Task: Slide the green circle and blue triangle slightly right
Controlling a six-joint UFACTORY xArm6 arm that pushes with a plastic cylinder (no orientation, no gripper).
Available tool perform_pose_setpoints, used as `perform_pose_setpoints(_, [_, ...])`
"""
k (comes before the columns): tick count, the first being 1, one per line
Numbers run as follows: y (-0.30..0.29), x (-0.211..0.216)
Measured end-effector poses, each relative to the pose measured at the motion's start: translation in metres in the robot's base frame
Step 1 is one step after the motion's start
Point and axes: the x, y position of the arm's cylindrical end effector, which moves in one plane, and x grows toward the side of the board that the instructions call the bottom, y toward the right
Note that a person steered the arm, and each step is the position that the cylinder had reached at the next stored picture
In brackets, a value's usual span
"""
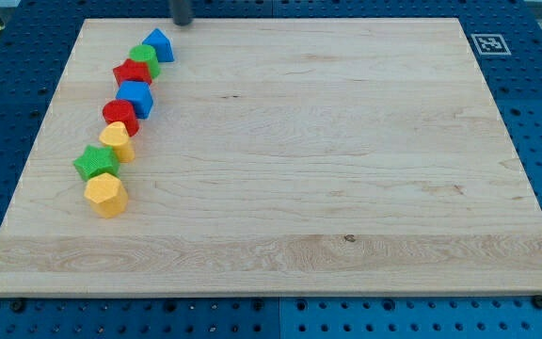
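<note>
You see my tip [183, 23] at the board's [299, 160] top edge, just above and right of the blue triangle [160, 43]. The green circle [145, 56] touches that triangle's lower left. Both head a touching chain running down-left: red star [132, 72], blue cube [135, 98], red cylinder [119, 116], yellow heart [117, 140], green star [96, 162], yellow hexagon [105, 194]. There are no jaws; the arm ends in a plain rod.

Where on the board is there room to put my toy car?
Everything to the view's right of the block chain is bare wood. The crowded strip runs near the left edge, from the blue triangle and green circle down to the yellow block. My tip sits just above the triangle.
</note>
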Motion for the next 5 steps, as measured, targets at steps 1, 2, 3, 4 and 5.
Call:
perform_pose_setpoints(1, [-0.060, 0.000])
perform_pose_setpoints(2, [-0.073, 0.021])
perform_pose_setpoints(3, [-0.068, 0.056])
perform_pose_setpoints(4, [-0.049, 0.089])
perform_pose_setpoints(5, [-0.002, 0.096])
